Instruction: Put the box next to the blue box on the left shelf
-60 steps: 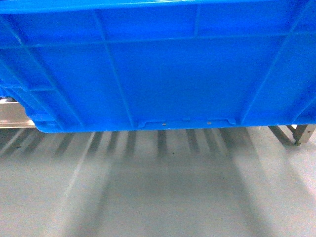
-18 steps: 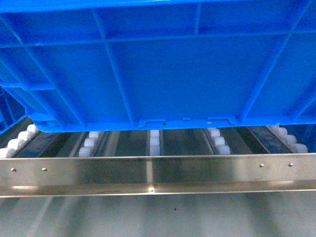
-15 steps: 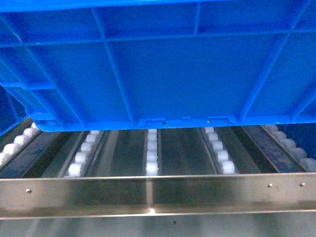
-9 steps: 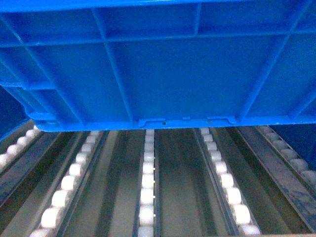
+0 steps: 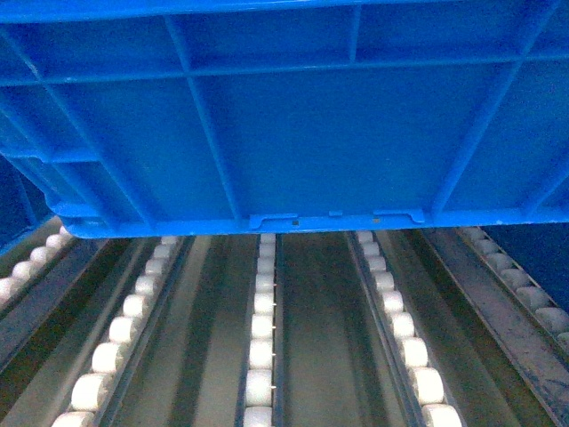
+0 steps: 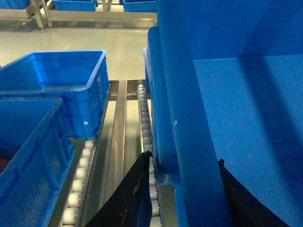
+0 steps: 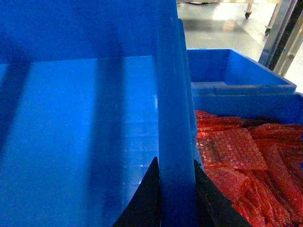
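The box [image 5: 293, 133] is a large bright-blue ribbed crate that fills the top half of the head view. It hangs over the left shelf [image 5: 262, 338], a grey rack with tracks of white rollers. Whether its bottom touches the rollers I cannot tell. My left gripper [image 6: 182, 189] is shut on the box's left wall rim [image 6: 182, 118], one dark finger outside and one inside. My right gripper [image 7: 176, 194] is shut on the right wall rim [image 7: 173, 118]. A blue box [image 6: 66, 87] stands on the rollers to the left, with a gap between it and the box.
A second blue crate [image 6: 23, 156] sits nearer on the left. Close on the right stands a blue crate full of red bubble-wrap packets [image 7: 241, 161], with another blue crate [image 7: 236, 71] beyond it. Grey floor and more metal racks [image 6: 94, 16] lie past the shelf.
The shelf's steel front rail slid down and out of the head view. Roller tracks now fill the space under the box, where bare floor showed earlier. Both grippers keep their hold.
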### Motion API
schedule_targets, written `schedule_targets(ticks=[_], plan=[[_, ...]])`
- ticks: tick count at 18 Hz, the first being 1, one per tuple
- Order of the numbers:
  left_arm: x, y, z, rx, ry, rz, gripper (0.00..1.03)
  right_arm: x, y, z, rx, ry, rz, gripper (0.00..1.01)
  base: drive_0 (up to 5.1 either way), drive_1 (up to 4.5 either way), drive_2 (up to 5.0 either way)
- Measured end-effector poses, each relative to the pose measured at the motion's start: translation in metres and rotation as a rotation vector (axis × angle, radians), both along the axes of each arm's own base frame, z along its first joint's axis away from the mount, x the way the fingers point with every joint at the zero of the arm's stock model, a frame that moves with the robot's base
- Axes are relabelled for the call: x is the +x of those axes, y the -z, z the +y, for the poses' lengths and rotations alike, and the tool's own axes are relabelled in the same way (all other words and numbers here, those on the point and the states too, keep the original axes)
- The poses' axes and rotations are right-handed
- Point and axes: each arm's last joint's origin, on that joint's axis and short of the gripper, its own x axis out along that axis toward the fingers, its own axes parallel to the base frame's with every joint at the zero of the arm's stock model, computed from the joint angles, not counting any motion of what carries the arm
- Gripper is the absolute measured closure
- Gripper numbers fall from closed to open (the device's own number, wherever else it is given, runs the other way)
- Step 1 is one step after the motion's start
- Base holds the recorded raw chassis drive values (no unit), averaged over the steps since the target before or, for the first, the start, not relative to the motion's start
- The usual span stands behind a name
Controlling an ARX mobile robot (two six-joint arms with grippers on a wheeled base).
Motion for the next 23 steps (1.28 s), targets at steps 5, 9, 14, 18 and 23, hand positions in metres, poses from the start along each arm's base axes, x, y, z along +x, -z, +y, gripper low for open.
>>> schedule_targets(ticks=[5,9,14,18,23], plan=[[0.0,0.0,0.0,0.0,0.0,0.0,0.71,0.0,0.0,0.0,0.0,0.0,0.0,0.92,0.0,0.0,0.0],[0.0,0.0,0.0,0.0,0.0,0.0,0.71,0.0,0.0,0.0,0.0,0.0,0.0,0.92,0.0,0.0,0.0],[0.0,0.0,0.0,0.0,0.0,0.0,0.71,0.0,0.0,0.0,0.0,0.0,0.0,0.92,0.0,0.0,0.0],[0.0,0.0,0.0,0.0,0.0,0.0,0.71,0.0,0.0,0.0,0.0,0.0,0.0,0.92,0.0,0.0,0.0],[0.0,0.0,0.0,0.0,0.0,0.0,0.71,0.0,0.0,0.0,0.0,0.0,0.0,0.92,0.0,0.0,0.0]])
